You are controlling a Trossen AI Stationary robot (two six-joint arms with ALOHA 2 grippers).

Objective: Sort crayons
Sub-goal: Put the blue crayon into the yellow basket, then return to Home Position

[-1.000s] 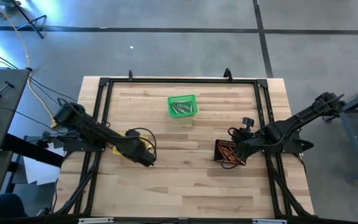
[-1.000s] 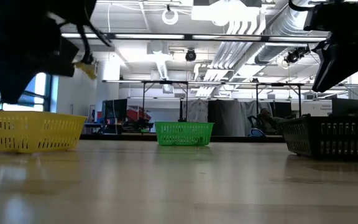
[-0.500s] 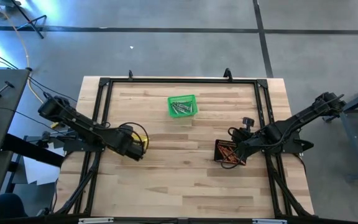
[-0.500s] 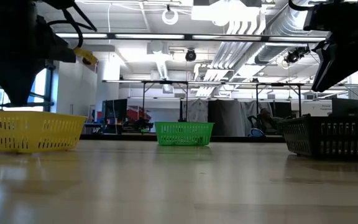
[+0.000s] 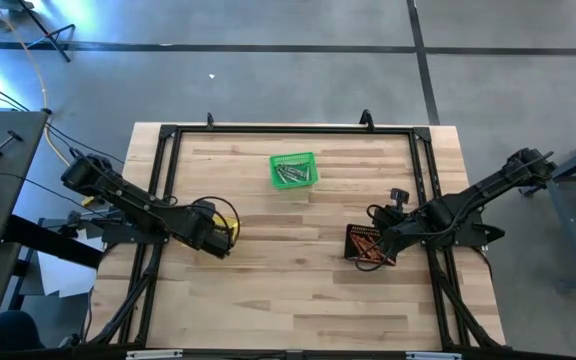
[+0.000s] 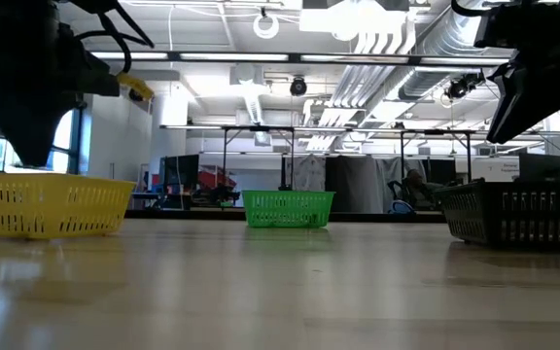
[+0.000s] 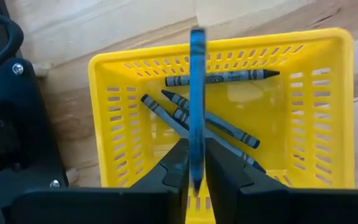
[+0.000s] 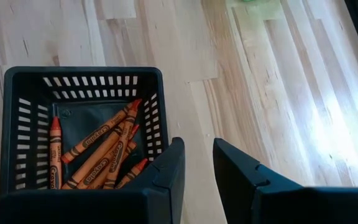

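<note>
Hovering over the yellow basket, the left gripper pinches a blue crayon upright; blue-grey crayons lie inside. The right gripper, fingers spread and empty, hangs beside the black basket of orange-red crayons.

Light wooden table, green basket at back, yellow basket left, black basket right

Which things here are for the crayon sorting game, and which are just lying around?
For the sorting:
- blue crayon between the left gripper fingers, over the yellow basket
- blue-grey crayons in that basket
- orange crayons in the black basket, below the open, empty right gripper

Just there:
- green basket
- black frame around the table
</note>
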